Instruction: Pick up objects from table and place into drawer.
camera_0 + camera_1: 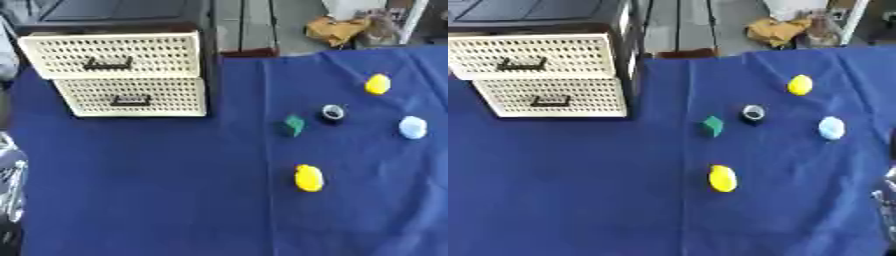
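Five small things lie on the blue cloth [157, 190], all apart from each other. A yellow lump [308, 178] is nearest the robot. Past it sit a green block [294, 125] and a dark ring [332, 113] with a pale rim (it may be a roll of tape, but it is too blurry to be sure). A pale blue lump [412, 127] and a second yellow lump [377, 84] lie farther right and back.

The white drawer box [122, 75] stands at the far left, both drawers shut, each with a dark handle.

The left hand [9, 185] only peeks in at the left edge, well apart from every thing and nearer than the drawer box. It is cut off, so I cannot tell how its fingers stand. The right hand [885, 200] is a sliver at the right edge, nearer than the pale blue lump, also too cut off to tell.
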Controlling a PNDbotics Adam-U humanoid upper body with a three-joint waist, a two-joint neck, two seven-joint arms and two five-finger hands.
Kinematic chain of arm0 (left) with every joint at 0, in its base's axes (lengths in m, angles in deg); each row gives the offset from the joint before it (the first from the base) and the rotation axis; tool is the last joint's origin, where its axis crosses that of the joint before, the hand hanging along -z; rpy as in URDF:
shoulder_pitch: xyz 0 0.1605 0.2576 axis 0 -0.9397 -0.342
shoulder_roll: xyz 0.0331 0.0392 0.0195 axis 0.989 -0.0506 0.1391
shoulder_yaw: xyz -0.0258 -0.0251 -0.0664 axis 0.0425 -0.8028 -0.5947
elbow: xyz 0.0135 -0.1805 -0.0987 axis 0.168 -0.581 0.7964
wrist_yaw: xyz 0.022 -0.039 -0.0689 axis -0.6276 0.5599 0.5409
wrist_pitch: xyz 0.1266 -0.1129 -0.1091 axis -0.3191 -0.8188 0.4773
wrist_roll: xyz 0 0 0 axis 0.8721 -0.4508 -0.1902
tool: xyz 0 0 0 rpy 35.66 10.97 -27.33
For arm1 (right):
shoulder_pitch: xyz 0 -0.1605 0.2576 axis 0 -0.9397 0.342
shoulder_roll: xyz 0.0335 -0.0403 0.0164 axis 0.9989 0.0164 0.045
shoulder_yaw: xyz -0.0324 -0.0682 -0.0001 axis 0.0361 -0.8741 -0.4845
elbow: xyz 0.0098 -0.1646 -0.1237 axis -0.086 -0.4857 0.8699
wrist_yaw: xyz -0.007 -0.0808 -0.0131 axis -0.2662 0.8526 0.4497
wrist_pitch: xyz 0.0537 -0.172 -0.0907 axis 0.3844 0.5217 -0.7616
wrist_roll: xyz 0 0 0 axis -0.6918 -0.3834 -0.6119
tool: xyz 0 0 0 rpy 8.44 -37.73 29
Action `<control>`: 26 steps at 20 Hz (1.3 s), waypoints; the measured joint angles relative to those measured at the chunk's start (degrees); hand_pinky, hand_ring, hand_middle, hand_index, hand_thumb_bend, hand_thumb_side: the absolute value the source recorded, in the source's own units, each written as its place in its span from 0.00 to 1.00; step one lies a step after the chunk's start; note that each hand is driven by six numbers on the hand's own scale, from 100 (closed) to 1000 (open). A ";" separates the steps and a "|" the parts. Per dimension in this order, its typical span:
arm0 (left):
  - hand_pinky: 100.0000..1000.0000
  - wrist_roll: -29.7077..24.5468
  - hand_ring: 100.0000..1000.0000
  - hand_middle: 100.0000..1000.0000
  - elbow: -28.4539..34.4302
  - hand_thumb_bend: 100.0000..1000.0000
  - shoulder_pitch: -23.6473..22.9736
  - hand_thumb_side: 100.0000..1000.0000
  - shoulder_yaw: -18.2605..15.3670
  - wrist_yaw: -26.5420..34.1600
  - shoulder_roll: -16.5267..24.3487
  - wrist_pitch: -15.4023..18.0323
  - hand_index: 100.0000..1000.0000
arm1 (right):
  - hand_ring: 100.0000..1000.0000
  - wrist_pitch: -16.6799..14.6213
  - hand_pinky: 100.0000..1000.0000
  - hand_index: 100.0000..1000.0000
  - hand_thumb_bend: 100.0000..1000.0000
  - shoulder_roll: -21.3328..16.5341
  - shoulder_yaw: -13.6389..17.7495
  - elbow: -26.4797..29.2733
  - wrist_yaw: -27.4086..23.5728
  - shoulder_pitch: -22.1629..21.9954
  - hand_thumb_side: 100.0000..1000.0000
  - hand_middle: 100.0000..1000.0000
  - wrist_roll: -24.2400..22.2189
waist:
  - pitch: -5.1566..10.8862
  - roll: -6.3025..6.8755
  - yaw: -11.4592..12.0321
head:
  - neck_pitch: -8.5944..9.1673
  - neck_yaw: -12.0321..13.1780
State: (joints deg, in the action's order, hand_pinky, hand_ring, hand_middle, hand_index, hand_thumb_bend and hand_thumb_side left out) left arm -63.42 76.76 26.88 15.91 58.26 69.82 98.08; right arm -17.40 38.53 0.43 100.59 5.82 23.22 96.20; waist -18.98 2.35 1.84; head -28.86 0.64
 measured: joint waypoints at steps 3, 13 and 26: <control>0.37 -1.20 0.59 0.59 0.00 0.23 -0.56 0.91 -0.24 -0.49 -0.10 -0.88 0.92 | 0.70 -0.47 0.58 0.81 0.00 0.00 0.03 0.00 -0.96 -0.03 0.86 0.69 -1.10 | 0.38 -0.01 0.05 | -0.28 0.19; 0.08 4.46 0.39 0.42 0.00 0.00 -2.06 0.74 -3.75 -26.06 12.96 -11.57 0.91 | 0.70 0.31 0.59 0.81 0.00 -0.02 0.33 0.00 -1.85 -1.31 0.85 0.69 -3.62 | 0.71 1.13 -0.02 | -0.18 -0.36; 0.00 -1.97 0.10 0.21 0.00 0.00 -2.43 0.49 0.38 -41.86 23.88 -20.51 0.89 | 0.71 0.23 0.59 0.80 0.00 -0.02 -0.42 0.00 -1.34 -1.76 0.85 0.69 -5.01 | -0.20 1.45 -1.14 | 1.14 -0.69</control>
State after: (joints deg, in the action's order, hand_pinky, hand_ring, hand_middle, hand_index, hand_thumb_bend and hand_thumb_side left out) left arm -65.39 76.76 24.45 16.29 16.41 93.70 77.57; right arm -17.17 38.51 0.01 100.59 4.48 21.46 91.19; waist -19.18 3.79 0.70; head -27.72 -0.05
